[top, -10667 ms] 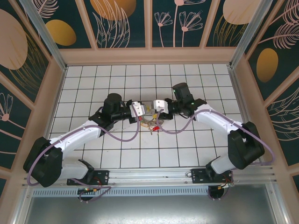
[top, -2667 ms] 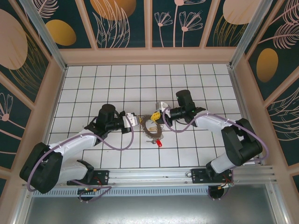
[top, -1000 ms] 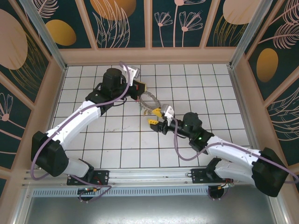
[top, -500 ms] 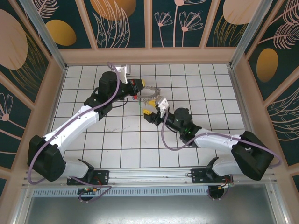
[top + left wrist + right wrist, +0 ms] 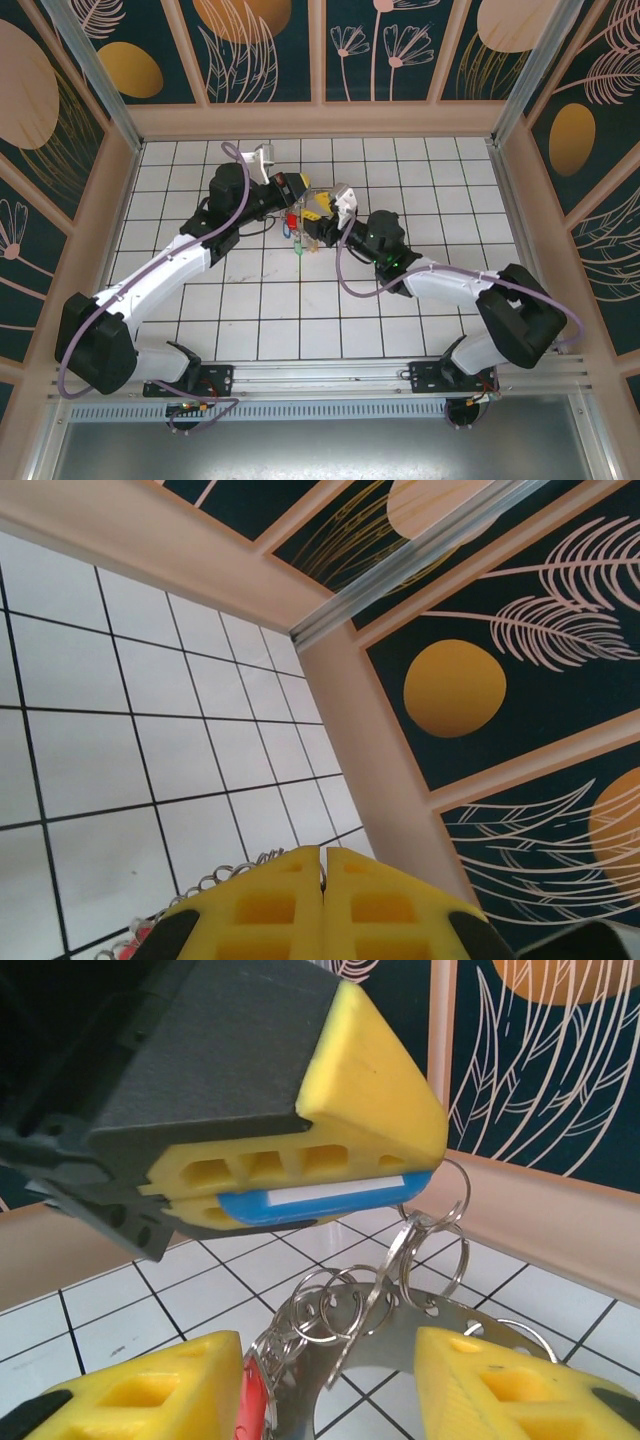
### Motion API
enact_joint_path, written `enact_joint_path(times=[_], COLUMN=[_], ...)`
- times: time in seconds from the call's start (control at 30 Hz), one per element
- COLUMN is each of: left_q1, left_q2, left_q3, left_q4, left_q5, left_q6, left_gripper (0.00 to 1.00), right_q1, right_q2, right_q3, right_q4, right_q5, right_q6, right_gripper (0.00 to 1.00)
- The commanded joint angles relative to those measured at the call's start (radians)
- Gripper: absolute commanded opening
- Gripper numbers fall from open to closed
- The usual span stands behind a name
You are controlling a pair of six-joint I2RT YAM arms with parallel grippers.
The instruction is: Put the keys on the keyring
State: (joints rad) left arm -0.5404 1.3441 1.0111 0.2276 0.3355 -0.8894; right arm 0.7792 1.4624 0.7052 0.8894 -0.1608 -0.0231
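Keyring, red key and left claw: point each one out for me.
keyring (image 5: 380,1345), right wrist view, flat metal plate.
red key (image 5: 250,1405), right wrist view, plastic head.
left claw (image 5: 322,865), left wrist view, seam between shut yellow fingertips.

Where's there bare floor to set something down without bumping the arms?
Free: front tiles between the left arm and right arm; tiles between right arm and right wall; the rear-left patch between left arm and left wall. Crowded centre rear, where the left gripper, shut on a blue key, meets the open right gripper around the keyring and hanging keys.
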Motion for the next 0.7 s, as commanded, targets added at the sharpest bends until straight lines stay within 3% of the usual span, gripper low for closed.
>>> enact_joint_path(times=[0.0,0.13,0.27,0.37,0.5,0.67], left_q1=[0.003,0.003,0.002,0.002,0.003,0.003], left_q2=[-0.043,-0.055,-0.057,-0.056,-0.056,-0.051], left_q3=[-0.024,-0.032,-0.057,-0.058,-0.062,-0.063], left_q4=[0.151,0.177,0.175,0.171,0.175,0.183], left_q5=[0.02,0.016,0.018,0.018,0.013,0.013], left_q6=[-0.082,-0.096,-0.098,-0.095,-0.1,-0.118], left_gripper=[0.0,0.0,0.0,0.0,0.0,0.0], right_q1=[-0.006,-0.008,-0.018,-0.024,-0.029,-0.029], right_q2=[0.034,0.056,0.062,0.062,0.059,0.062], right_q3=[0.058,0.065,0.074,0.075,0.072,0.077], right_q4=[0.016,0.032,0.025,0.023,0.038,0.039], right_q5=[-0.016,-0.003,-0.012,-0.011,-0.038,-0.066], right_q6=[0.059,0.092,0.111,0.128,0.149,0.147], right_gripper=[0.46,0.38,0.19,0.12,0.12,0.27])
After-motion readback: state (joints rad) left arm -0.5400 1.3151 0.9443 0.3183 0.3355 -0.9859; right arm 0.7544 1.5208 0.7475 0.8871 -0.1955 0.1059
